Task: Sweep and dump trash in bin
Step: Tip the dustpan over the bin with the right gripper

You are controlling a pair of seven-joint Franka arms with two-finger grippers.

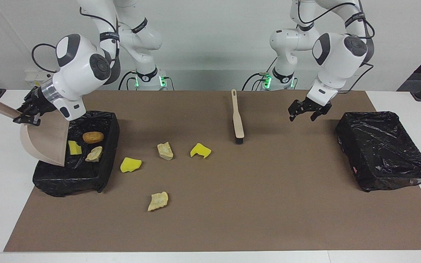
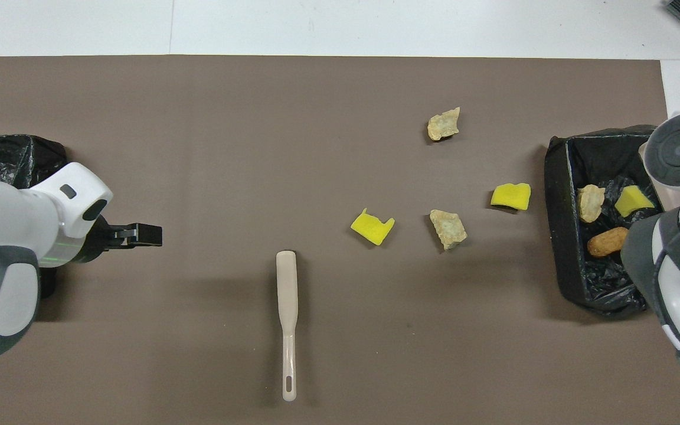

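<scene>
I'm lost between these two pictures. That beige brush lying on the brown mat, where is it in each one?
Facing view: the brush lies upper middle, bristles pointing down the picture.
Overhead view: the brush lies lower middle, handle pointing to the bottom edge.
Shared landmark: the notched yellow sponge chunk lies close by in both.

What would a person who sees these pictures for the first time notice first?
Probably the right gripper tipping the beige dustpan over the black-lined bin at the right arm's end of the table, with three scraps already inside. Next, four scraps lie on the brown mat beside that bin, two yellow and two pale. The brush lies untouched mid-table, and the left gripper waits open above the mat.
</scene>
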